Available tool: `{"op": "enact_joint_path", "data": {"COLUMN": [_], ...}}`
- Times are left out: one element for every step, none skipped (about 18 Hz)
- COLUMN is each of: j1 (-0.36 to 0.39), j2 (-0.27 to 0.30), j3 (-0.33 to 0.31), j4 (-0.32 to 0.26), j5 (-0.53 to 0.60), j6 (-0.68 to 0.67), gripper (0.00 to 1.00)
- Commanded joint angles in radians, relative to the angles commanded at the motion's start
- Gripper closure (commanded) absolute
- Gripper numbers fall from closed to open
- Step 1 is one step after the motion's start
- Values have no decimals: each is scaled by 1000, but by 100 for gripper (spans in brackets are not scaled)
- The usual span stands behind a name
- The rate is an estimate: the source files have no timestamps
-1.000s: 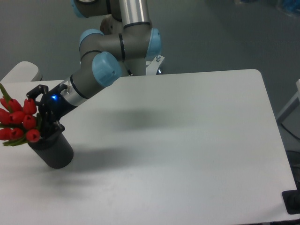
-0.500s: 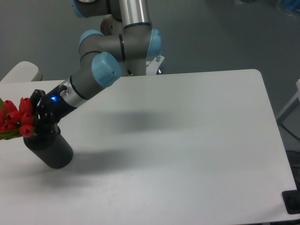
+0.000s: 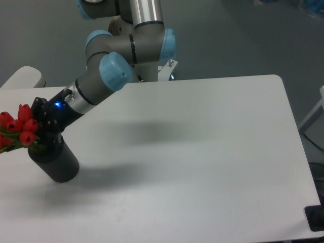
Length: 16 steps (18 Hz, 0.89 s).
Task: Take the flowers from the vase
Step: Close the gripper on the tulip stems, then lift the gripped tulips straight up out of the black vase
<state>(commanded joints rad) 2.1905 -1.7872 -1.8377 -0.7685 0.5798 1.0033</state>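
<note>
The flowers (image 3: 18,126), a bunch of red tulip buds with green leaves, stick out to the left at the table's left edge, partly cut off by the frame. Their stems reach to the mouth of the vase (image 3: 54,161), a dark grey cylinder that leans left on the white table (image 3: 192,152). My gripper (image 3: 39,137) comes in from the upper right and is shut on the bunch just above the vase's opening. The stems are hidden behind the fingers.
The arm's base (image 3: 162,68) stands behind the table's far edge. A pale rounded object (image 3: 23,77) lies off the table at the far left. A black item (image 3: 316,218) sits at the lower right corner.
The fingers closed on the bunch. The flowers have barely moved and are still at the vase's mouth. The vase has stayed in place.
</note>
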Motion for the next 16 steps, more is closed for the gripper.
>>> {"op": "enact_joint_path", "data": {"j1": [0, 6, 11, 14, 18, 20, 23, 28, 37, 43, 44, 51, 67, 75, 80, 83], "j2": [8, 15, 18, 32, 44, 60, 72, 83, 92, 98, 101, 104, 110, 114, 120, 123], "j3": [0, 0, 2, 3, 3, 3, 6, 12, 17, 24, 38, 54, 64, 78, 93, 109], "j4": [0, 0, 0, 0, 0, 0, 0, 0, 0, 0, 0, 0, 0, 0, 0, -2], "j5": [0, -2, -2, -2, -2, -2, -2, -2, -5, -11, -30, -49, -61, -77, -90, -101], "j6": [-3, -18, -37, -49, -60, -78, -98, -115, -130, -152, -176, -205, -233, -253, -271, -302], "gripper": [71, 71, 71, 71, 71, 71, 71, 71, 71, 71, 71, 71, 71, 71, 71, 71]}}
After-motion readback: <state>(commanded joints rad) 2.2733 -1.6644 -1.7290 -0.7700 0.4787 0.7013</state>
